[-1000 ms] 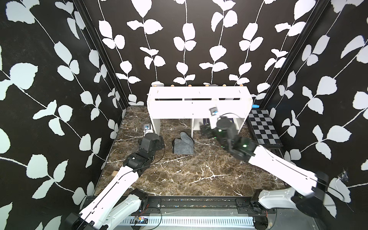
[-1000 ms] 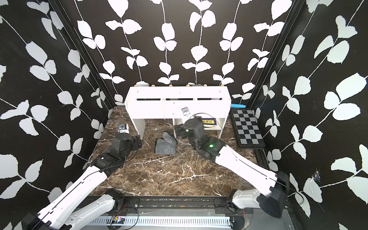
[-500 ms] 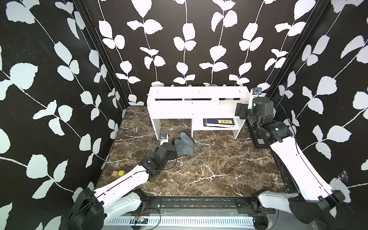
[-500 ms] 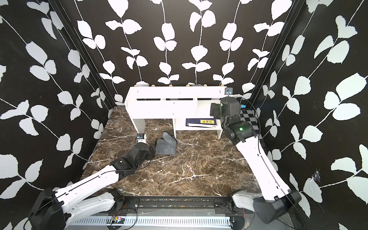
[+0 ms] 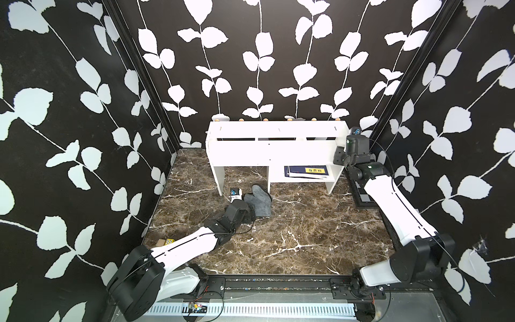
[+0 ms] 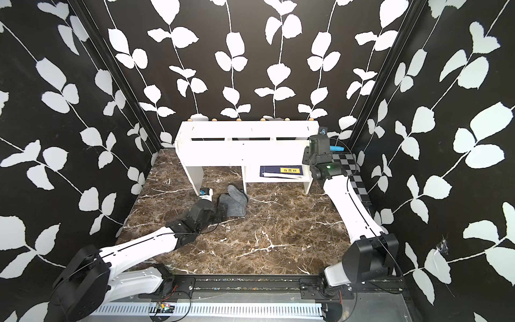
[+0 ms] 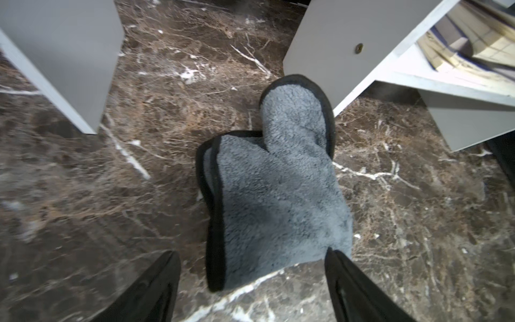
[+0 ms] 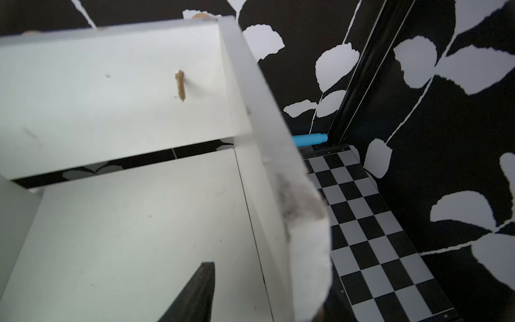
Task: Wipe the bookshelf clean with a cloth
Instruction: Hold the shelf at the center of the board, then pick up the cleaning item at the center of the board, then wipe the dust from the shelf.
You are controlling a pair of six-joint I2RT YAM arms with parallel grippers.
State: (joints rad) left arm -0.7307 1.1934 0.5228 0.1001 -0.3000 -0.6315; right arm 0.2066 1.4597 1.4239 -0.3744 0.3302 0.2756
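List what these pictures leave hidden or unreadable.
The right gripper: the right wrist view shows one finger; the bookshelf, blurred up close, hides the other.
The blue object: mostly behind the bookshelf in the right wrist view; unidentifiable.
The book: its label is too small to read in both top views.

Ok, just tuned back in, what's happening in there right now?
The left tool hangs open over the grey cloth, which lies folded on the marble surface in front of the white bookshelf, not yet gripped. The right tool sits at the bookshelf's right end panel, one finger inside; whether it grips is unclear. No wiping yet.
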